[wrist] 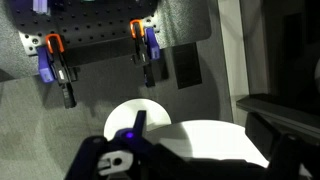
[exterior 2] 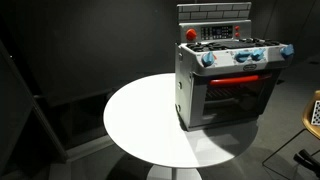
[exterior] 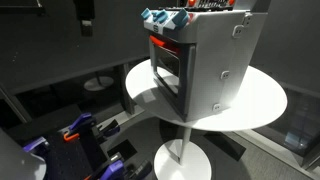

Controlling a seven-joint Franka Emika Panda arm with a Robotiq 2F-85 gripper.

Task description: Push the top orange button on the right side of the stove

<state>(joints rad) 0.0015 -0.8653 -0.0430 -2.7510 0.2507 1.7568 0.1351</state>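
The grey toy stove [exterior: 205,60] stands on a round white table [exterior: 265,100], with a dark oven window, an orange-red strip and blue knobs along the top. It also shows in an exterior view [exterior 2: 225,85]. A round red-orange button [exterior 2: 191,34] sits at one top corner of its back panel. My gripper [wrist: 212,140] shows in the wrist view, as two dark fingers set wide apart with nothing between them. It hangs above the table [wrist: 240,130], away from the stove. The arm does not show clearly in either exterior view.
Orange-and-purple clamps [wrist: 55,65] hang on a dark pegboard beyond the table and also show in an exterior view [exterior: 75,130]. A dark shape [wrist: 280,105] sits at the right of the wrist view. The table's white foot [wrist: 135,112] rests on the grey floor.
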